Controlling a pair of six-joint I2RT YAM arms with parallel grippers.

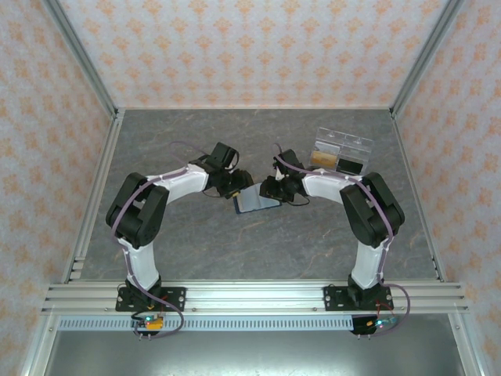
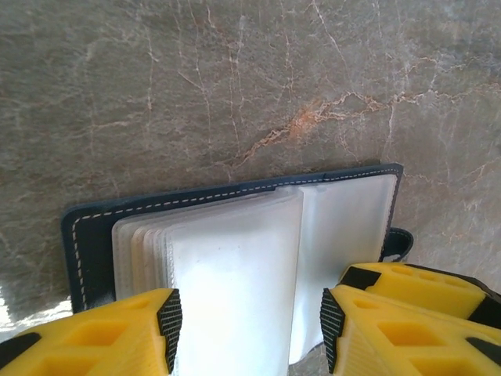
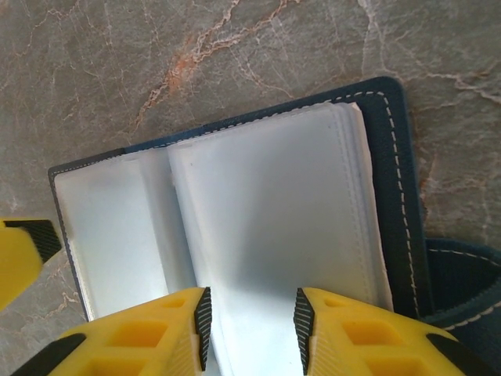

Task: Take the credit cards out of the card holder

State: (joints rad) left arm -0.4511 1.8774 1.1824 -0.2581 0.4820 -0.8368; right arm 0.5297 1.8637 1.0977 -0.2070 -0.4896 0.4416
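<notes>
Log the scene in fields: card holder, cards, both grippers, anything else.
card holder: open, flat on the table
sleeves: translucent pages, stacked inside it
credit cards: cannot tell if any are in the sleeves
left gripper: part open, straddling a sleeve
right gripper: part open, both fingers over the sleeves
clear box: far right, apart
</notes>
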